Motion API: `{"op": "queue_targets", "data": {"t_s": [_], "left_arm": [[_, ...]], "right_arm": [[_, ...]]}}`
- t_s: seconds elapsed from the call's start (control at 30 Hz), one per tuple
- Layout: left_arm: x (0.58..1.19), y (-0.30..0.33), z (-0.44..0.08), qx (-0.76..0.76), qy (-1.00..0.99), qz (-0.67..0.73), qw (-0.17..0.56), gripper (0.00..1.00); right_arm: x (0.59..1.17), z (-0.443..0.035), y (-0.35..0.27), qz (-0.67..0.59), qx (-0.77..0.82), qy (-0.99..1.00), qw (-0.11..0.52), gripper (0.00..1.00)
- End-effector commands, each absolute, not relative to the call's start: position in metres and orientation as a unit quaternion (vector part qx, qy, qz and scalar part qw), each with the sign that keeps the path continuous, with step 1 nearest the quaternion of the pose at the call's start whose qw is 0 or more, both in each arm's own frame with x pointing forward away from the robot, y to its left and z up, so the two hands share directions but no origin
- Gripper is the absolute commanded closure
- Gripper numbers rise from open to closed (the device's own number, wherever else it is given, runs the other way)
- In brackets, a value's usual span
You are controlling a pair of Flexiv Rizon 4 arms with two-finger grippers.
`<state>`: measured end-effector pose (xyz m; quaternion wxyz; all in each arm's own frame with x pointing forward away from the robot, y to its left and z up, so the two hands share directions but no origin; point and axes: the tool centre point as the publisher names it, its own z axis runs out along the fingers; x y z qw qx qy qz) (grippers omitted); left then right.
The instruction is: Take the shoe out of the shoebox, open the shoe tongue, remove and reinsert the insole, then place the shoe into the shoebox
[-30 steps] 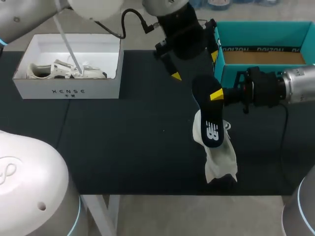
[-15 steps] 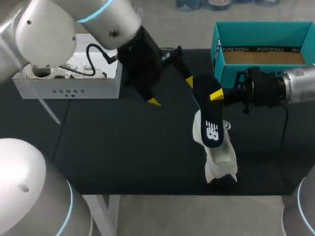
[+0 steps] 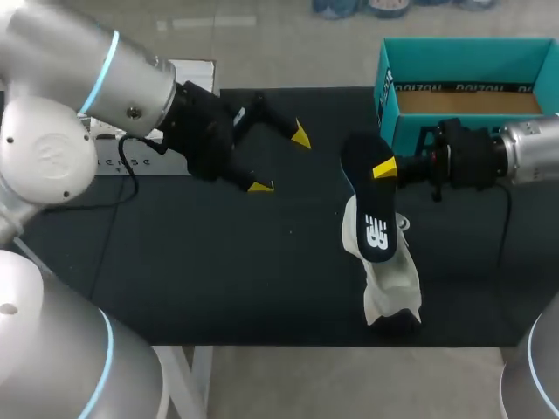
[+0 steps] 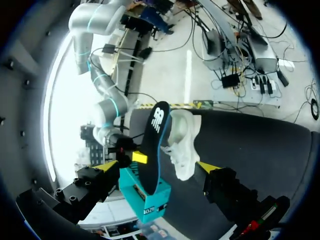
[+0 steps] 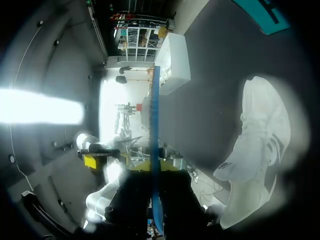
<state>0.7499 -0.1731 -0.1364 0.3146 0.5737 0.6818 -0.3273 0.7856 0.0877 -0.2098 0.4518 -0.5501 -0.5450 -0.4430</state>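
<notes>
A black insole (image 3: 370,202) hangs tilted over the table with my right gripper (image 3: 385,168) shut on its upper part. Right below it a white shoe (image 3: 389,278) lies on the dark mat near the front edge. The teal shoebox (image 3: 390,98) stands open at the back right, behind the right gripper. My left gripper (image 3: 279,161) hovers open and empty left of the insole, well apart from it. In the left wrist view the insole (image 4: 151,145) and shoe (image 4: 183,144) lie ahead of the open left gripper (image 4: 157,166). The right wrist view has the insole (image 5: 155,125) edge-on between its fingers, the shoe (image 5: 256,142) beside it.
A white box (image 3: 140,162) stands at the back left, mostly hidden behind my left arm; it shows as the white box (image 5: 175,62) in the right wrist view. The dark mat (image 3: 218,271) covers the table up to its front edge.
My left arm has swung from beside the teal shoebox leftward and down to the table's middle left, its gripper staying open. The right arm, insole and shoe have not moved.
</notes>
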Motion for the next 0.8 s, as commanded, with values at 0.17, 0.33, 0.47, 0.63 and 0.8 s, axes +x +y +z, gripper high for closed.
{"op": "queue_targets", "data": {"t_s": [0.17,0.33,0.47,0.63,0.8], "left_arm": [[0.757,-0.198,-0.153,0.483,0.596,-0.443,0.464,0.00],[0.757,-0.212,-0.159,0.482,0.594,-0.442,0.467,0.00],[0.757,-0.219,-0.167,0.476,0.597,-0.440,0.472,0.00],[0.756,-0.223,-0.177,0.477,0.599,-0.433,0.475,0.00],[0.755,-0.231,-0.188,0.484,0.600,-0.438,0.463,0.00]], "right_arm": [[0.785,-0.210,0.088,-0.443,-0.551,-0.545,0.451,1.00],[0.785,-0.210,0.088,-0.443,-0.551,-0.545,0.451,1.00],[0.785,-0.210,0.088,-0.443,-0.551,-0.545,0.451,1.00],[0.785,-0.210,0.088,-0.443,-0.551,-0.545,0.451,1.00],[0.785,-0.210,0.088,-0.443,-0.551,-0.545,0.451,1.00]]}}
